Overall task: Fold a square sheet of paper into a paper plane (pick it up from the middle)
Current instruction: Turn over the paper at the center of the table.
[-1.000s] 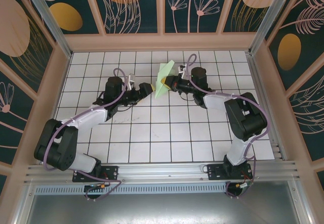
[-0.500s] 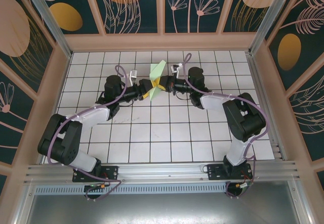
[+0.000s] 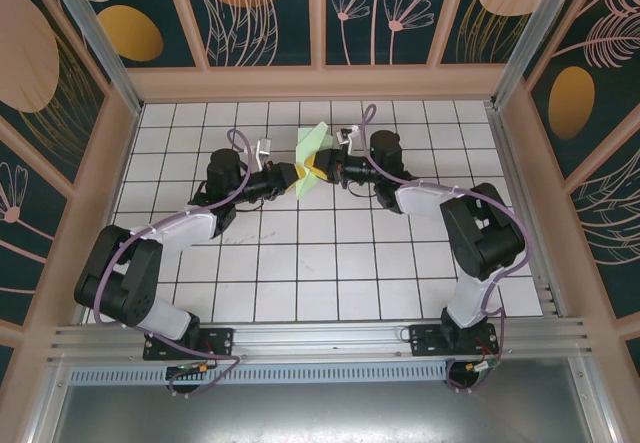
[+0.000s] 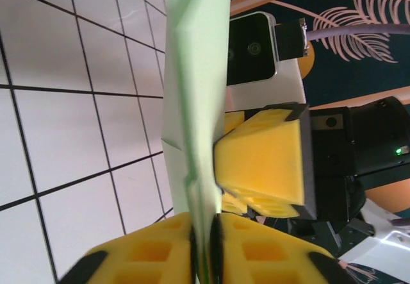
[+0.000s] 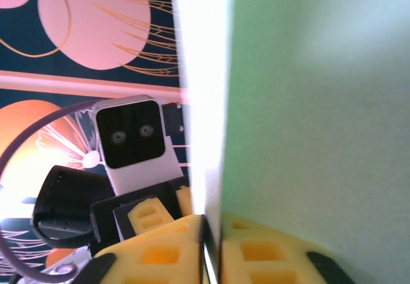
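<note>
The pale mint-green sheet of paper [image 3: 312, 147], folded into a narrow pointed shape like a paper plane, is held upright above the tiles at mid-back. My left gripper [image 3: 292, 177] is shut on its lower edge from the left. The paper [image 4: 198, 72] runs up between the yellow pads [image 4: 141, 252]. My right gripper [image 3: 320, 170] pinches the same paper from the right, close against the left one. In the right wrist view the paper [image 5: 307, 104] stands in a thin slit between the right gripper's [image 5: 211, 239] pads. The right gripper's yellow pad [image 4: 262, 162] presses beside the fold.
The white grid-tiled table [image 3: 300, 263] is ringed by low wooden walls [image 3: 320, 81] with dark floral panels. An aluminium rail [image 3: 320, 338] runs along the near edge by the arm bases. Both arms reach toward mid-back and the wrist cameras face each other.
My left gripper moved in from the left and shut on the paper. My right gripper carried the paper a little leftward to meet it.
</note>
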Controlling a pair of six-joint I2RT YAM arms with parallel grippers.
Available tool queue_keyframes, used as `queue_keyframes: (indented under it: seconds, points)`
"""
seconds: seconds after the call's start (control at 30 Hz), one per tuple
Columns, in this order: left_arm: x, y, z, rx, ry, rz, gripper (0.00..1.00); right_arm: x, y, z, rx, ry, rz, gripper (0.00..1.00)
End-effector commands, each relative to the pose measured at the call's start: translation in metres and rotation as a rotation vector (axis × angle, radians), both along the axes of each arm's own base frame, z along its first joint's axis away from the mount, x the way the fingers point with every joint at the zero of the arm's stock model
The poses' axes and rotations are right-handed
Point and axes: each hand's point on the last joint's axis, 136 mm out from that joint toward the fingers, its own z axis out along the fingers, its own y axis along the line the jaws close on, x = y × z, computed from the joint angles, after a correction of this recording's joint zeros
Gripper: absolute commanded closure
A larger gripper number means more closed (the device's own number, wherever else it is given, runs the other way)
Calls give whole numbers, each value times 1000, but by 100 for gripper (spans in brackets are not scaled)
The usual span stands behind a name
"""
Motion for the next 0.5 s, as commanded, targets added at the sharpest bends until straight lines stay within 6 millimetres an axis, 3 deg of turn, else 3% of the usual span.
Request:
queue_keyframes:
  seconds: [0.0, 0.13, 0.23, 0.33, 0.47]
  points:
    - [6, 6, -6, 79, -20, 24, 87, 12, -13, -2, -80, -36, -51, 76]
    - [13, 21, -33, 285, 2, 74, 92, 29, -43, -22, -290, -53, -194, 58]
    - [21, 47, -55, 514, 34, 145, 94, 38, -68, -36, -474, -72, -314, 47]
    - [22, 73, -70, 688, 58, 205, 94, 41, -88, -42, -581, -85, -391, 42]
    - [33, 108, -64, 897, 50, 314, 92, 41, -106, -47, -665, -98, -457, 38]
